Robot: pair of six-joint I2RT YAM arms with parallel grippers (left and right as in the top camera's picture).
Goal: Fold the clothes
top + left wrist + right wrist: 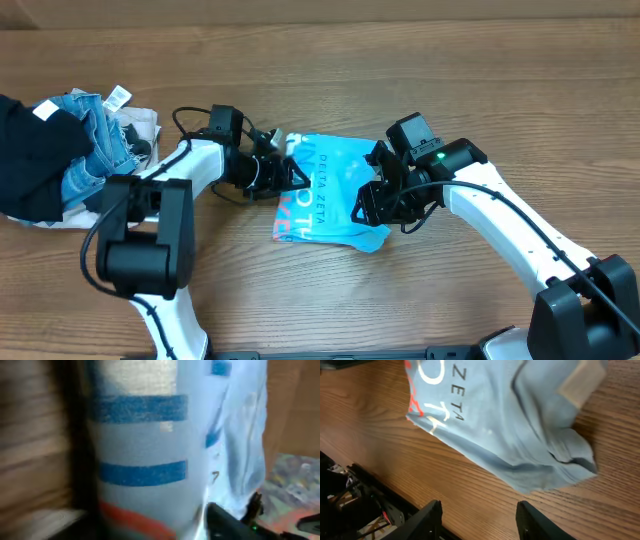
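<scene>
The clothes are a light-blue T-shirt (335, 185) lying folded into a small rectangle at the middle of the table, white letters and a red stripe facing up. My left gripper (285, 178) is at the shirt's left edge. In the left wrist view the shirt (145, 435) fills the middle of the blurred frame, one dark finger (230, 522) shows at the bottom, and the jaws cannot be read. My right gripper (375, 202) hovers over the shirt's right front corner. Its fingers stand open (479, 520) over bare wood with nothing between them, a little short of the shirt (510, 425).
A heap of other garments lies at the table's left end: a black piece (35, 160), blue jeans (100, 145) and something white beneath. The table's front edge with a black frame and cables (350, 495) shows in the right wrist view.
</scene>
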